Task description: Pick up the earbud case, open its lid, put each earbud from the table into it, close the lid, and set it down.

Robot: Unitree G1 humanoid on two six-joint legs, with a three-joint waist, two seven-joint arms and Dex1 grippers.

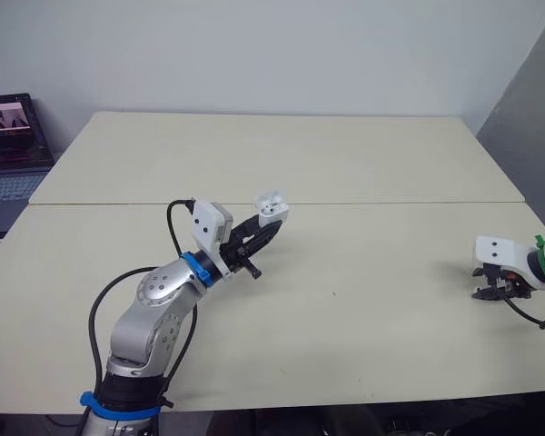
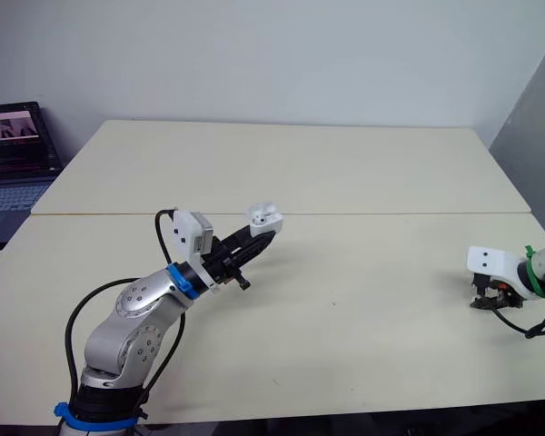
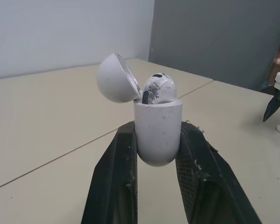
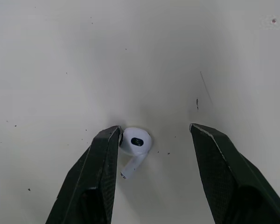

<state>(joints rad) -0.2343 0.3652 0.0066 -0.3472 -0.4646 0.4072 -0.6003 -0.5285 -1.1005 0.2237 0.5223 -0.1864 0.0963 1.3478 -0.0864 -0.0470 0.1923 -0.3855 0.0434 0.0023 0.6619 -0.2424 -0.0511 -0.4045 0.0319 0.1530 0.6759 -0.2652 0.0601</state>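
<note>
White earbud case (image 3: 157, 135) upright, lid (image 3: 113, 78) open, one earbud (image 3: 157, 87) inside; other earbud (image 4: 135, 145) flat on the table (image 4: 177, 56).

glossy plastic earbud case (image 3: 157, 135), matt smooth table (image 1: 363, 300).

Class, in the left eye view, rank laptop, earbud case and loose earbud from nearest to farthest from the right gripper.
1. Loose earbud, between the right gripper's fingers.
2. Earbud case, mid-table, in the left gripper.
3. Laptop, far left.
</note>
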